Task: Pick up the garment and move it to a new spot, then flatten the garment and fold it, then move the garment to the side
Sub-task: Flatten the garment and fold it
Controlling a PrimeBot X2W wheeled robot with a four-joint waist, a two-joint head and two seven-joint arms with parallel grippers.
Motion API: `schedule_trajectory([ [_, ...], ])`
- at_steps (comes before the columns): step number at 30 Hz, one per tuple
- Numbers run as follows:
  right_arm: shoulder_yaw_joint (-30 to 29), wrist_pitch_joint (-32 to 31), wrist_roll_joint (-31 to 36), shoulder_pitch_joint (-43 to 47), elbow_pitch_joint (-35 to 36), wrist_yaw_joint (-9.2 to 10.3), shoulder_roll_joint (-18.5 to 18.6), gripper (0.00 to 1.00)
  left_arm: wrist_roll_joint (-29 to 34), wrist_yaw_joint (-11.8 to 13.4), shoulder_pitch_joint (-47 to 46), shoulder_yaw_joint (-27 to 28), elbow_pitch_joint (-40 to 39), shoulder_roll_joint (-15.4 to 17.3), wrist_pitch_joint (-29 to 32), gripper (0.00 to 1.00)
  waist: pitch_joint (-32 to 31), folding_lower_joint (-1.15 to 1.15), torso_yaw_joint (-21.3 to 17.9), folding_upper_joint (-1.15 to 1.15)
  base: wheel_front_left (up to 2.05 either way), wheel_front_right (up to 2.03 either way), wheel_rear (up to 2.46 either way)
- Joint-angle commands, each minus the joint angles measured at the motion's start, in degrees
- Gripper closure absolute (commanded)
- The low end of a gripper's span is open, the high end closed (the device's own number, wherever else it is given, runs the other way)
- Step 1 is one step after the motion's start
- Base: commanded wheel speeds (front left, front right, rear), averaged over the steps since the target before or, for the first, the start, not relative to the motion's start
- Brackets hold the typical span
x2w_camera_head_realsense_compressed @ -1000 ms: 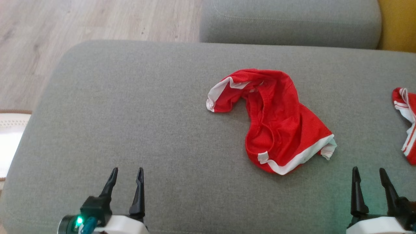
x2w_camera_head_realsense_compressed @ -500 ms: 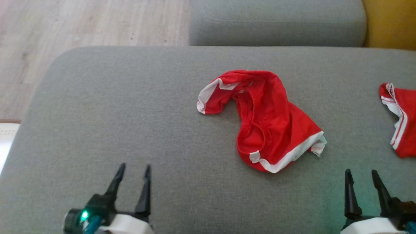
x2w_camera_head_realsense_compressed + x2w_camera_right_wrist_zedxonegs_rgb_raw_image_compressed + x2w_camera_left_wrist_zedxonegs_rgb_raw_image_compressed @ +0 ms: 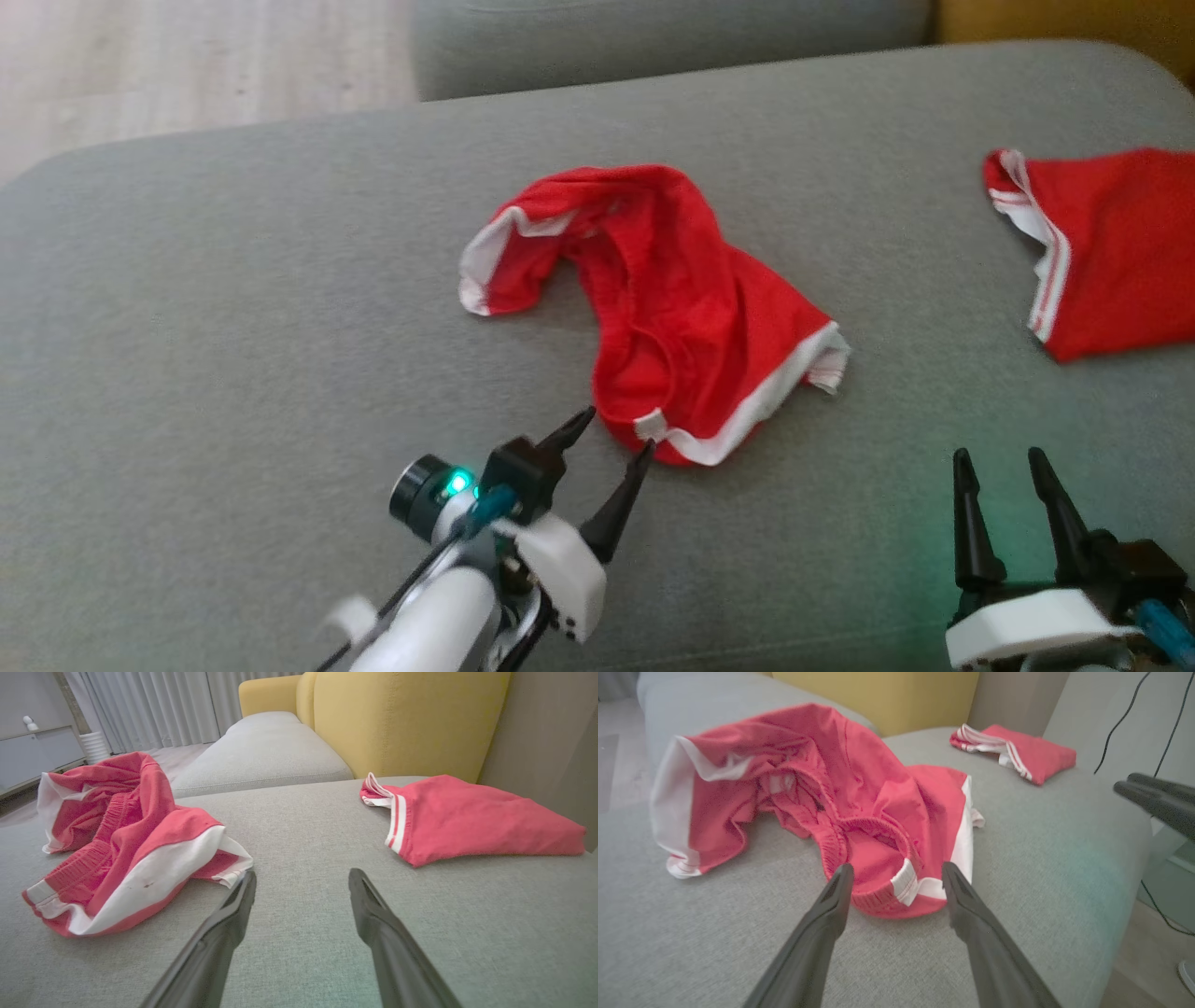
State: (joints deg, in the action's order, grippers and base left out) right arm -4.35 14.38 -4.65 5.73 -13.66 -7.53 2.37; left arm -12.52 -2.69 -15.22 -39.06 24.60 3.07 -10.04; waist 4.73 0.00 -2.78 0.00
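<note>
Garment (image 3: pixel 672 308) sits crumpled mid sofa cushion (image 3: pixel 233 308) (red with white trim), left tool (image 3: pixel 617 429) spread wide just beside its near hem, right tool (image 3: pixel 998 455) spread too, well apart from it

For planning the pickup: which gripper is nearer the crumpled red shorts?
Left. The left gripper is at the near edge of the crumpled red shorts; the right gripper is apart, rightward.

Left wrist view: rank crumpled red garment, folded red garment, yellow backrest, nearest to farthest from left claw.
1. Crumpled red garment: dead ahead, centre.
2. Folded red garment: upper right, farther back.
3. Yellow backrest: top, behind both.
</note>
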Motion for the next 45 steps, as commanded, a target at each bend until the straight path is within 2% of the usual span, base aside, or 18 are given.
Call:
schedule_trajectory([
  [1, 1.31, 0.62, -0.34, -2.32, 1.58, 0.04, 0.51, 0.00, -0.98, 0.56, -3.71, 0.86, -0.42, -0.18, 0.25, 0.00, 1.05, 0.00, -1.74, 0.00, 0.00, 0.00, 0.00],
  [8, 1.76, 0.62, -0.98, -3.17, 1.14, 0.04, 0.51, 0.00, -6.36, 2.70, -11.50, -5.31, 9.10, -0.18, 1.47, 0.00, 2.15, 0.00, -4.66, 0.00, 0.00, 0.00, 0.00],
  [11, 1.86, 0.62, -1.08, -3.47, 0.84, 0.04, 0.51, 0.00, -8.43, 2.30, -13.74, -7.83, 12.81, -0.19, 2.48, 0.00, 2.34, 0.00, -5.21, 0.00, 0.00, 0.00, 0.00],
  [12, 1.89, 0.62, -1.13, -3.54, 0.75, 0.04, 0.51, 0.00, -9.33, 2.14, -14.28, -8.50, 13.87, -0.19, 2.91, 0.07, 2.36, 0.00, -5.35, 0.00, 0.00, 0.00, 0.00],
  [13, 1.87, 0.62, -1.16, -3.59, 0.67, 0.04, 0.51, 0.00, -10.26, 2.00, -14.72, -9.19, 14.82, -0.19, 3.49, 0.58, 2.36, 0.00, -5.43, 0.00, 0.00, 0.00, 0.00],
  [14, 1.80, 0.62, -1.19, -3.61, 0.61, 0.04, 0.51, 0.00, -11.00, 1.80, -15.16, -9.98, 15.54, -0.19, 3.90, 1.00, 2.34, 0.00, -5.44, 0.00, 0.00, 0.00, 0.00],
  [18, 1.08, 0.62, -1.28, -3.43, 0.66, 0.04, 0.51, 0.00, -15.25, 1.49, -16.21, -11.27, 15.98, -0.19, 4.84, 1.00, 2.24, 0.00, -4.97, 0.00, 0.00, 0.00, 0.00],
  [24, -0.06, 0.62, -1.32, -2.99, 0.91, 0.04, 0.51, 0.00, -23.56, 1.83, -17.30, -7.17, 9.71, 0.07, 7.88, 1.00, 2.04, 0.00, -3.52, 0.00, 0.00, 0.00, 0.00],
  [29, 0.54, 0.62, -1.82, -3.65, 0.83, 0.04, 0.51, 0.00, -28.45, 2.86, -18.20, -2.11, -3.65, 4.65, 13.33, 1.00, 2.31, 0.00, -3.26, 0.00, 0.00, 0.00, 0.00],
  [33, 1.52, 0.62, -2.55, -4.79, 0.55, 0.04, 0.51, 0.00, -31.84, 4.42, -21.31, 1.52, -16.47, 8.52, 20.48, 1.00, 2.94, 0.00, -3.90, 0.00, 0.00, 0.00, 0.00],
  [36, 2.78, 0.62, -3.13, -5.59, 0.22, 0.04, 0.51, 0.00, -33.40, 5.45, -26.00, 4.19, -22.22, 11.23, 25.78, 1.00, 3.47, 0.00, -5.08, 0.00, 0.00, 0.00, 0.00],
  [40, 3.88, 0.62, -3.95, -6.46, -0.30, 0.04, 0.51, 0.00, -33.99, 5.99, -31.92, 6.62, -23.40, 12.79, 29.11, 1.00, 3.96, 0.00, -6.63, 0.00, 0.00, 0.00, 0.00],
  [45, 5.23, 0.62, -5.30, -7.81, -1.18, 0.04, 0.51, 0.00, -31.72, 5.30, -41.67, 7.56, -17.02, 13.76, 31.11, 1.00, 4.45, 0.00, -9.68, 0.00, 0.00, 0.00, 0.00],
])
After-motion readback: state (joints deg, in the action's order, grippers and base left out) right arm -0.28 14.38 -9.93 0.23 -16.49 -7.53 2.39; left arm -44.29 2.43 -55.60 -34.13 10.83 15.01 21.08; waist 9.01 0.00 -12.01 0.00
